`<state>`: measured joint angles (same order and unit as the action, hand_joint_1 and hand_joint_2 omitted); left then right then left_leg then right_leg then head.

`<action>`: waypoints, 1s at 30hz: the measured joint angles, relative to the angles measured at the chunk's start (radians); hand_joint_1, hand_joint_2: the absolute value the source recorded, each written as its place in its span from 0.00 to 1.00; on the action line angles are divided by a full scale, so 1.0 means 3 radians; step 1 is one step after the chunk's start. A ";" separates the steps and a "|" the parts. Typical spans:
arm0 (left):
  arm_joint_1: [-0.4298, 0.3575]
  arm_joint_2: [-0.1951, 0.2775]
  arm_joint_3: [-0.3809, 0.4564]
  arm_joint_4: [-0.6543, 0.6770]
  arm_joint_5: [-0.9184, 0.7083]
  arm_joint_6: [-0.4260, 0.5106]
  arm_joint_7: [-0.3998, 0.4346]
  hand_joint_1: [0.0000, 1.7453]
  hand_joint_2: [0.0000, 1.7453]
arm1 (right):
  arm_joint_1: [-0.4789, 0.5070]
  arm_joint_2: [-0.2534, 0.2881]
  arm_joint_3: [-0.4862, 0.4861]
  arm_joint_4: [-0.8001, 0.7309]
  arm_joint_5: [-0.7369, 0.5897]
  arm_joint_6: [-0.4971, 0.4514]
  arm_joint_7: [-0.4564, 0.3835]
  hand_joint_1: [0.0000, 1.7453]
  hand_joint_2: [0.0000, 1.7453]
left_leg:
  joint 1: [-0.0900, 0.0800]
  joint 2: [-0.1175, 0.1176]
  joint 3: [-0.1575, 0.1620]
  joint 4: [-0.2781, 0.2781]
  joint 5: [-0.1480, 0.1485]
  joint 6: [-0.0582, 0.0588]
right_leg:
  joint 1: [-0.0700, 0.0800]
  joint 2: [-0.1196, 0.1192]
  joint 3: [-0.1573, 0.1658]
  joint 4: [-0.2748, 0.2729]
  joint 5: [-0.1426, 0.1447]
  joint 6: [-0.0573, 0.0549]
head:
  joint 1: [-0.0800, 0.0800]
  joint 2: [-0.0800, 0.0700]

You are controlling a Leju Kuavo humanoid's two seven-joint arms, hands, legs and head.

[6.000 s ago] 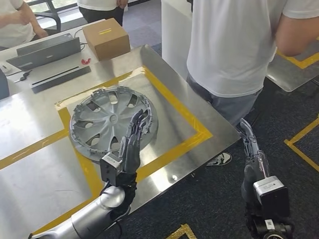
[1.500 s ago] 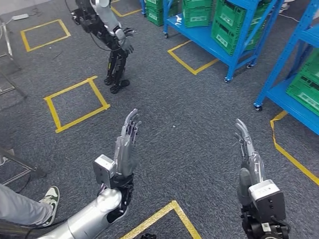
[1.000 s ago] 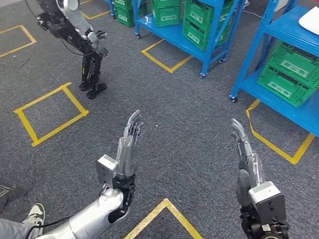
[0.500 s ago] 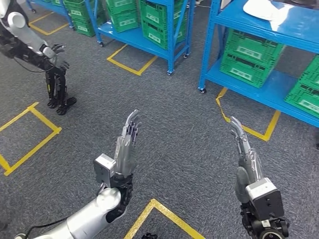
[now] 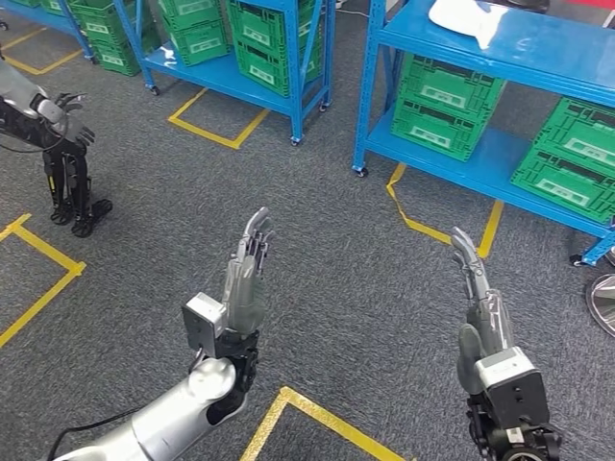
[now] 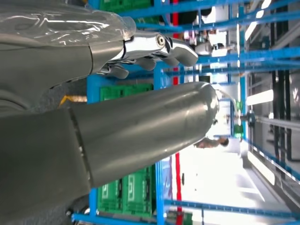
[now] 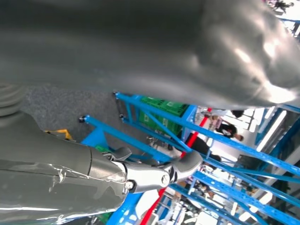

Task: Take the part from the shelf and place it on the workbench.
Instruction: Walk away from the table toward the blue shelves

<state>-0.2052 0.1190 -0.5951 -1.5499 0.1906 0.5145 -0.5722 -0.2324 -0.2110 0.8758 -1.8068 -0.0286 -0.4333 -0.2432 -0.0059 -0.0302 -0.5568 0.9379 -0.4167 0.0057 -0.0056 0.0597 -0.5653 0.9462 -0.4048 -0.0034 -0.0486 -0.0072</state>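
My left hand (image 5: 245, 274) is raised over the grey carpet with its fingers stretched out and apart, holding nothing. My right hand (image 5: 480, 293) is held up the same way, also empty. A blue shelf (image 5: 507, 48) stands ahead on the right, with a white thing (image 5: 464, 17) lying on its upper board. The curved edge of a silver round part (image 5: 603, 303) shows low at the right edge, by the shelf's foot. In the wrist views my left hand (image 6: 106, 117) and my right hand (image 7: 88, 173) have straight fingers, with blue shelving behind them.
Green crates (image 5: 446, 101) fill the lower shelf boards, and a second blue shelf (image 5: 239, 58) with crates stands to the left. Another humanoid robot (image 5: 61, 154) stands at far left. Yellow tape squares (image 5: 210, 130) mark the carpet.
The whole view has swung from the workbench with a hubcap to the shelves, so the camera turned. Both hands have kept the same raised, empty pose.
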 joint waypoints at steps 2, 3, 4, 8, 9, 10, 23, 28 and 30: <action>0.0001 -0.0001 0.0000 0.0000 0.0001 -0.0001 0.0000 0.00 0.00 | 0.0000 0.0000 -0.0001 0.0000 0.0001 -0.0006 0.0002 0.00 0.00 | -0.0004 0.0004 -0.0001 0.0002 0.0000 0.0005 | -0.0005 -0.0002 0.0000 -0.0003 0.0003 0.0010 | 0.0002 0.0000; 0.0001 0.0000 0.0000 0.0000 0.0001 -0.0001 -0.0001 0.00 0.00 | 0.0000 0.0000 -0.0002 0.0001 0.0001 -0.0008 0.0002 0.00 0.00 | -0.0007 0.0004 -0.0001 0.0002 -0.0001 0.0007 | -0.0007 -0.0003 0.0000 -0.0004 0.0002 0.0013 | 0.0002 0.0000; 0.0002 0.0000 0.0000 0.0000 0.0002 -0.0001 -0.0002 0.00 0.00 | 0.0000 0.0000 -0.0002 0.0001 0.0001 -0.0009 0.0002 0.00 0.00 | -0.0009 0.0004 -0.0001 0.0003 -0.0002 0.0009 | -0.0009 -0.0004 0.0000 -0.0004 0.0001 0.0019 | 0.0002 0.0000; 0.0001 0.0003 0.0000 -0.0001 0.0004 -0.0001 -0.0015 0.00 0.00 | 0.0000 0.0006 -0.0002 0.0011 -0.0001 -0.0014 -0.0013 0.00 0.00 | -0.0012 0.0004 0.0000 0.0003 -0.0005 0.0016 | -0.0012 -0.0004 0.0001 -0.0005 -0.0002 0.0038 | 0.0001 0.0000; 0.0001 0.0004 0.0000 -0.0001 0.0006 0.0000 -0.0015 0.00 0.00 | 0.0000 0.0008 -0.0002 0.0014 -0.0004 -0.0016 -0.0018 0.00 0.00 | -0.0012 0.0004 0.0000 0.0003 -0.0006 0.0016 | -0.0012 -0.0004 0.0000 -0.0005 -0.0003 0.0039 | 0.0001 0.0000; 0.0002 0.0005 0.0000 -0.0001 0.0007 0.0000 -0.0015 0.00 0.00 | 0.0000 0.0011 -0.0002 0.0017 -0.0006 -0.0016 -0.0022 0.00 0.00 | -0.0012 0.0004 0.0000 0.0003 -0.0006 0.0017 | -0.0012 -0.0004 0.0000 -0.0005 -0.0004 0.0040 | 0.0000 0.0000; 0.0001 0.0009 0.0000 0.0000 0.0079 0.0000 0.0010 0.00 0.00 | 0.0000 0.0024 -0.0004 0.0049 -0.0010 -0.0017 -0.0056 0.00 0.00 | 0.0008 0.0005 0.0002 -0.0002 -0.0009 0.0014 | -0.0005 -0.0004 -0.0002 -0.0005 -0.0010 0.0040 | 0.0001 0.0000; -0.0006 0.0010 0.0000 0.0001 0.0088 -0.0008 0.0015 0.00 0.00 | 0.0011 0.0027 -0.0009 0.0072 -0.0010 -0.0014 -0.0066 0.00 0.00 | 0.0007 0.0017 0.0050 -0.0056 -0.0027 0.0079 | -0.0003 -0.0019 -0.0008 0.0052 0.0026 0.0083 | 0.0000 0.0000; -0.0014 0.0009 0.0000 0.0001 0.0088 -0.0011 0.0014 0.00 0.00 | 0.0008 0.0028 -0.0017 0.0075 -0.0011 -0.0012 -0.0075 0.00 0.00 | 0.0029 0.0039 0.0120 -0.0105 -0.0034 0.0115 | 0.0002 -0.0074 -0.0116 0.0261 -0.0064 0.0099 | 0.0019 0.0000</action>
<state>-0.2093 0.1216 -0.5951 -1.5496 0.2172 0.5112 -0.5679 -0.2300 -0.2026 0.8707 -1.7842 -0.0320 -0.4369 -0.2656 0.0028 -0.0186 -0.5207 0.9063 -0.4269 0.0400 -0.0051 0.0375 -0.6001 1.0244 -0.4240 0.0263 -0.0429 -0.0072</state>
